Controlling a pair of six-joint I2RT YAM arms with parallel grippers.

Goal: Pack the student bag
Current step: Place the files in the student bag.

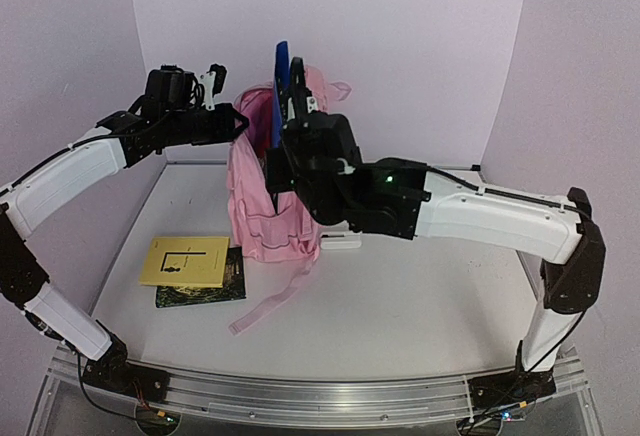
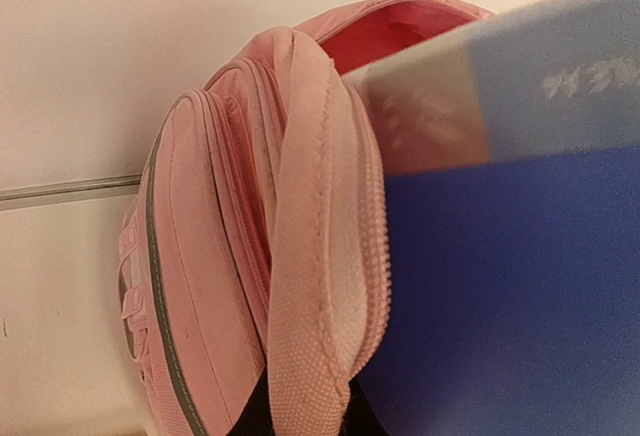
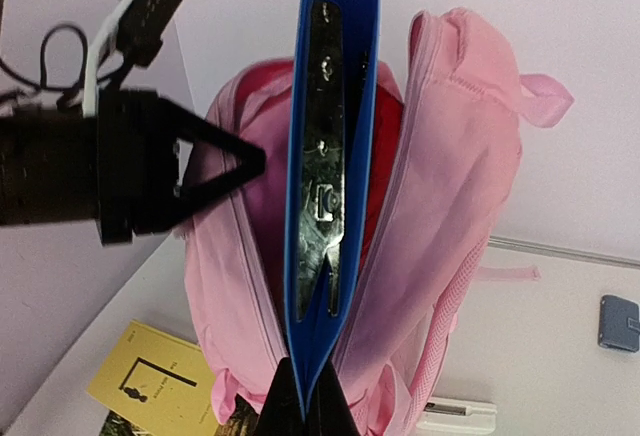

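The student bag (image 1: pixel 262 211), a light-pink backpack with red lining, stands upright at the back middle of the table with its top unzipped. My left gripper (image 1: pixel 238 122) is shut on the bag's zip rim (image 2: pixel 310 286) and holds the mouth apart. My right gripper (image 3: pixel 305 411) is shut on the near edge of a blue ring binder (image 3: pixel 335 106). The binder stands upright, spine on the far side, in the bag's mouth, its upper part sticking out above the bag (image 3: pixel 460 186). Its metal ring clip shows between the covers.
A yellow book (image 1: pixel 185 259) lies on a dark book (image 1: pixel 210 288) on the table left of the bag. A white flat case (image 3: pixel 458 416) lies by the bag's right foot. A small grey-blue item (image 3: pixel 618 322) sits further right. One strap (image 1: pixel 270 304) trails toward me.
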